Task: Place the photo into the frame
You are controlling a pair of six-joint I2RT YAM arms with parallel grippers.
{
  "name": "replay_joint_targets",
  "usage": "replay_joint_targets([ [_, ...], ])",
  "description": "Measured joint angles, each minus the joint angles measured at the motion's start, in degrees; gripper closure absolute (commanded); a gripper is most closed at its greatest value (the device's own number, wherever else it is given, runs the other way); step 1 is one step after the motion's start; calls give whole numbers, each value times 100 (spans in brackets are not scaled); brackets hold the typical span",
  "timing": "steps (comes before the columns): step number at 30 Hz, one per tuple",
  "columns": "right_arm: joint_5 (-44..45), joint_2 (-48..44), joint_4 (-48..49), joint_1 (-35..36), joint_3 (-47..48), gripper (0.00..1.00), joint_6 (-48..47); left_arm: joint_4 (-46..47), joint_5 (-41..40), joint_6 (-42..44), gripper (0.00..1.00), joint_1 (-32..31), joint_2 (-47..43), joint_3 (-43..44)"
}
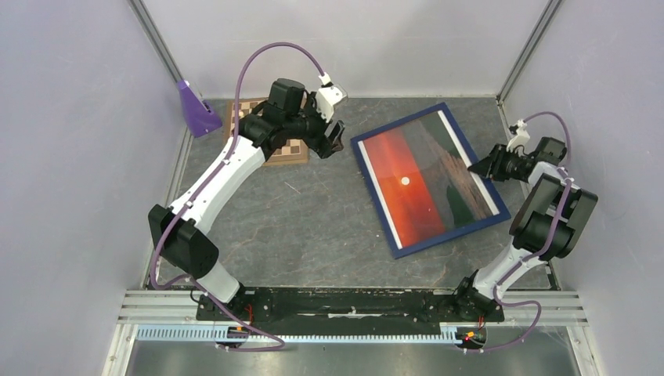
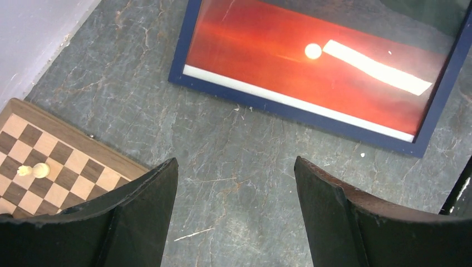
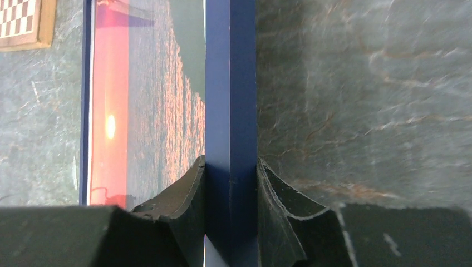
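Observation:
The frame, dark blue side up, lies tilted on the table right of centre with the sunset photo showing inside it. My right gripper is shut on the frame's right long edge. In the right wrist view both fingers press the blue bar at the gripper, with the photo to the left. My left gripper is open and empty, above bare table between the chessboard and the frame's far-left corner. The photo also shows in the left wrist view.
A small chessboard lies at the back left under the left arm, with a pale pawn on it. A purple wedge-shaped fixture stands at the back left corner. Walls enclose the table on the left, back and right.

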Motion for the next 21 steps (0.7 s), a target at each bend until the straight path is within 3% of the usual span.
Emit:
replay_joint_targets([
  [10, -627, 800, 166, -232, -243, 91, -138, 39, -4, 0, 18, -208, 22, -20],
  [21, -905, 1292, 140, -280, -243, 56, -293, 44, -13, 0, 18, -328, 37, -22],
])
